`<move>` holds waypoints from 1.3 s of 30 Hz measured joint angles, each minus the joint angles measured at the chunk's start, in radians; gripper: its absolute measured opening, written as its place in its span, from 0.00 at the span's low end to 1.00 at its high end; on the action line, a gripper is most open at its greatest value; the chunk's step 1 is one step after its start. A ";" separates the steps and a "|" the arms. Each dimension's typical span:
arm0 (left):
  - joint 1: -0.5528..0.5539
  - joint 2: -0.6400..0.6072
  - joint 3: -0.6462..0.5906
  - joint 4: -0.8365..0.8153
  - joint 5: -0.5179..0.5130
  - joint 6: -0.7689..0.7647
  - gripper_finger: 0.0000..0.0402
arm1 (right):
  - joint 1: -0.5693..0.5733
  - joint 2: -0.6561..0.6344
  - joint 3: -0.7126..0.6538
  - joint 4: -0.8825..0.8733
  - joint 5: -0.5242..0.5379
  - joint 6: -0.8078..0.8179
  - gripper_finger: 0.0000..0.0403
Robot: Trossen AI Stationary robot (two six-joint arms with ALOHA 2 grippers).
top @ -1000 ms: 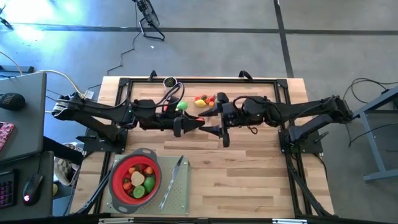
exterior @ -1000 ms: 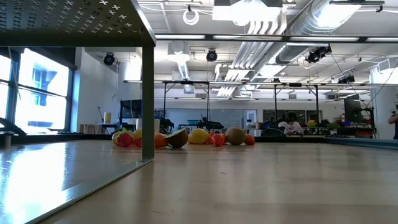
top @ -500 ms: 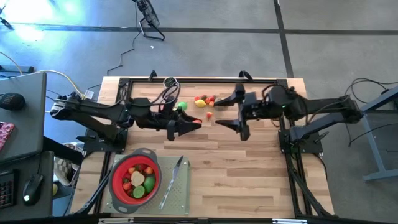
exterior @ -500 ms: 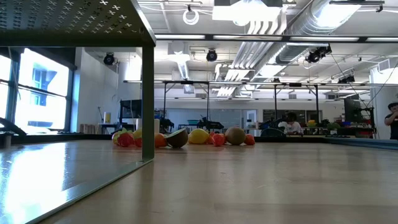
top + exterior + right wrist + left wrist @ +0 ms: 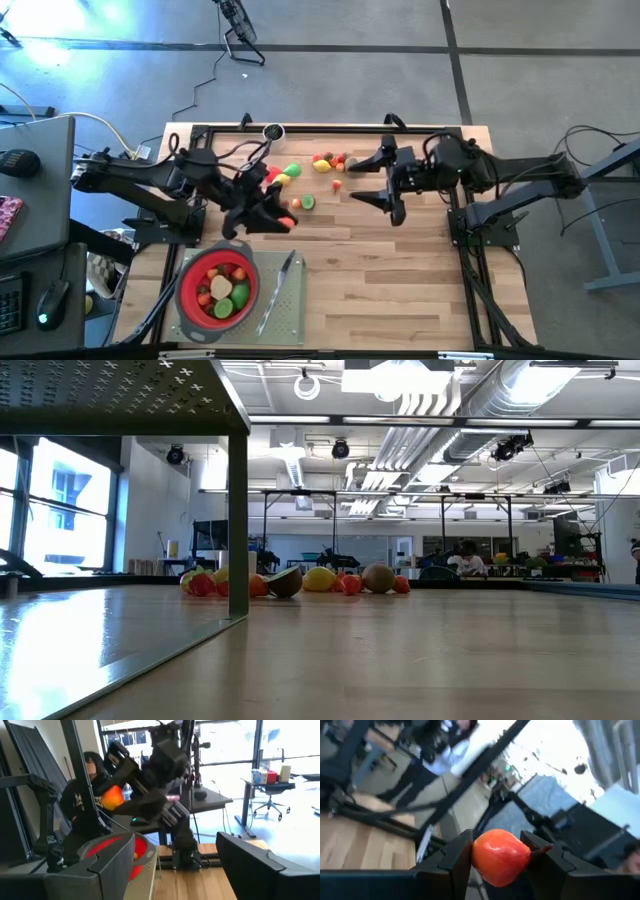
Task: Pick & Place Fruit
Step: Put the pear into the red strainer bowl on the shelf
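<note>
At the near edge of the pale wooden bench (image 5: 380,290) sits the red bowl-shaped strainer with a grey rim (image 5: 219,284), already holding several small toy fruits, on a grey mat with the slim grey knife (image 5: 277,292) beside it. Just beyond the strainer, the left claw (image 5: 283,220) is clamped on a small red-orange toy fruit (image 5: 499,856), pinched between its two dark fingers (image 5: 456,859) and carried above the bench, not yet over the bowl. The round fruit is held only at its sides, so it may slip or roll out if the arm swings sharply, and a release short of the rim would bounce it off across the bench. Farther back, the loose toy fruits (image 5: 328,162) lie scattered toward the far side, a green one (image 5: 308,202) and a yellow one (image 5: 281,180) near the left arm's path; a low sweep could knock them away. The right claw (image 5: 385,186) hangs on the right near that pile with its jaws apart, holding nothing; reaching in together, the two arms could collide.
</note>
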 joint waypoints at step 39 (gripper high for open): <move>-0.691 -0.122 -0.001 -0.788 -0.715 -0.065 0.39 | -0.003 0.000 0.000 0.000 0.133 0.074 0.67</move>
